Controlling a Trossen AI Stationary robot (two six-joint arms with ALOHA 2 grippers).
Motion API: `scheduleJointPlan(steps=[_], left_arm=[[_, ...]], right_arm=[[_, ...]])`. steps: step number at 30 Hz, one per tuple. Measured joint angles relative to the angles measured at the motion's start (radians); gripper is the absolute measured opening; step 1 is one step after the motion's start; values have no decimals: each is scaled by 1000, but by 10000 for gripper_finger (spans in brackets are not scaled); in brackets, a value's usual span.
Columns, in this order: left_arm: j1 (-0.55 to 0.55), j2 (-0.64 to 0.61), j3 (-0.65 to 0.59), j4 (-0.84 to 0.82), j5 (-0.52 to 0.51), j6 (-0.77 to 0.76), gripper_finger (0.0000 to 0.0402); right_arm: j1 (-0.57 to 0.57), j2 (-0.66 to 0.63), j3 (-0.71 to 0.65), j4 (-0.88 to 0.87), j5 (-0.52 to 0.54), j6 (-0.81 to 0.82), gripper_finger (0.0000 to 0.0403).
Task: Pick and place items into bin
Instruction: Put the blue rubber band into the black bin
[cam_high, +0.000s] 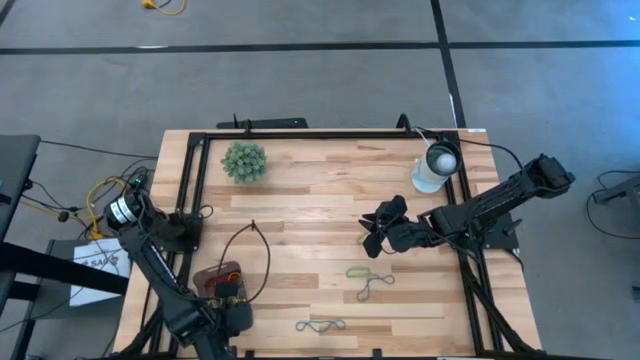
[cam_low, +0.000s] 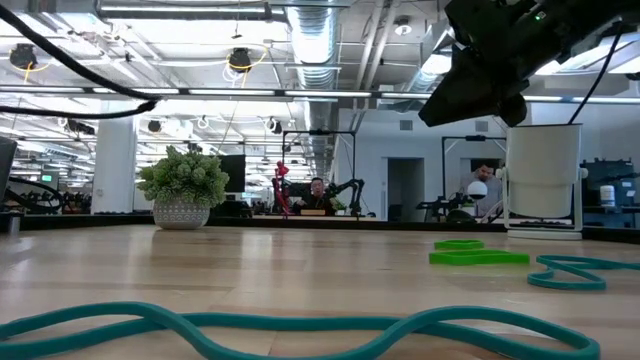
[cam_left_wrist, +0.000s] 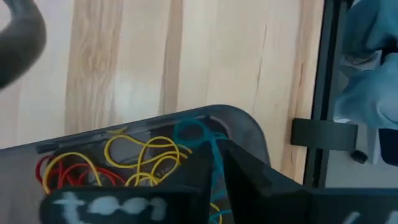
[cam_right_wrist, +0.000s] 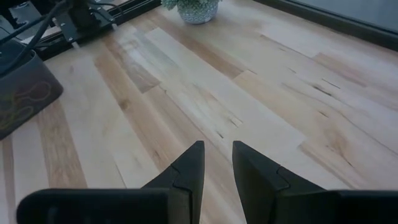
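The left pincer (cam_high: 232, 300) is hovering over the bin (cam_high: 219, 281) at the counter's (cam_high: 310, 200) near-left corner, fingers nearly together around a blue band (cam_left_wrist: 205, 140) hanging into the red and yellow bands (cam_left_wrist: 134, 162). The right pincer (cam_high: 375, 228) is hanging mid-counter, slightly parted, holding nothing. Three loose bands, green (cam_high: 362, 272), grey-green (cam_high: 372, 288) and blue-grey (cam_high: 320, 325), are lying near the front edge.

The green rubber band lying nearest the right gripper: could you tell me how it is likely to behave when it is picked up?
The green rubber band looks like a thin loop lying flat on the table, so it is probably floppy and would sag from the right gripper. It seems very light. Being so flat, it may slip from fingertips unless pinched low against the wood.
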Motion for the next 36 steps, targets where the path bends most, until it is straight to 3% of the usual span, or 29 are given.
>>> scheduleJointPlan(steps=[10,15,20,25,30,36], left_arm=[[1,0,0,-2,-43,-15,115],[13,0,0,-4,-71,-22,128],[22,1,0,-11,-154,21,128],[32,1,0,-13,-195,54,128],[32,1,0,-13,-196,57,128],[32,1,0,-24,-199,83,128]], right_arm=[[2,0,0,0,-3,44,76],[19,78,-2,7,-101,129,76],[8,241,-1,102,-108,37,76],[-65,385,21,240,-150,-157,76],[-112,417,104,164,-243,-166,76],[-22,326,211,-89,-264,-158,76]])
